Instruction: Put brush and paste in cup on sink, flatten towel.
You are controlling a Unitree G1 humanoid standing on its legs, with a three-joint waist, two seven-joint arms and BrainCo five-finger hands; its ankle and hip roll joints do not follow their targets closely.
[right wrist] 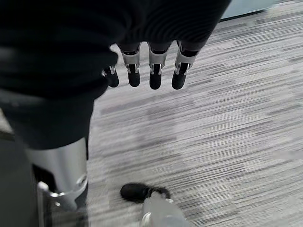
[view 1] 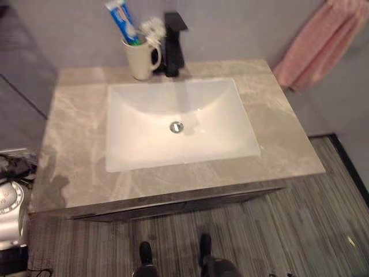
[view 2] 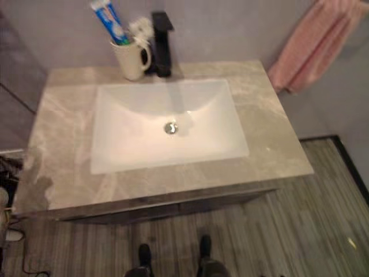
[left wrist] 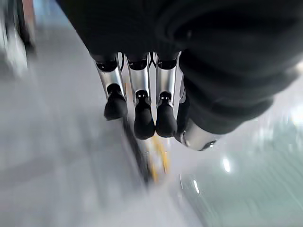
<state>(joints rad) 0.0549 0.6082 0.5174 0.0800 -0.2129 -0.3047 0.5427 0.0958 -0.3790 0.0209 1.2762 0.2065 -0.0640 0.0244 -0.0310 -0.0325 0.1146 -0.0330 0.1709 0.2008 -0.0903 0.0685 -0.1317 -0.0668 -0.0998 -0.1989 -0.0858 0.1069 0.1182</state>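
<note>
Both items, paste (view 1: 122, 21) and brush (view 1: 151, 27), stand in cup (view 1: 139, 58) far-left by the sink (view 1: 179, 124). Towel (view 1: 316, 46) hangs bunched far right, so the step is likely flattening it: spread from the top edge down. Left hand (left wrist: 142, 104) is raised with fingers closed and right hand (right wrist: 151, 71) hangs with fingers open, empty.

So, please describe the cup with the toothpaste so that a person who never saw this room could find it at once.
Start from the grey marble countertop with the white rectangular basin sunk in it. At the back edge, by the wall, stands a black faucet; the cup sits directly to its left. It is a cream mug whose handle faces the faucet, holding a blue and white toothpaste tube, with a white flower beside it.
</note>
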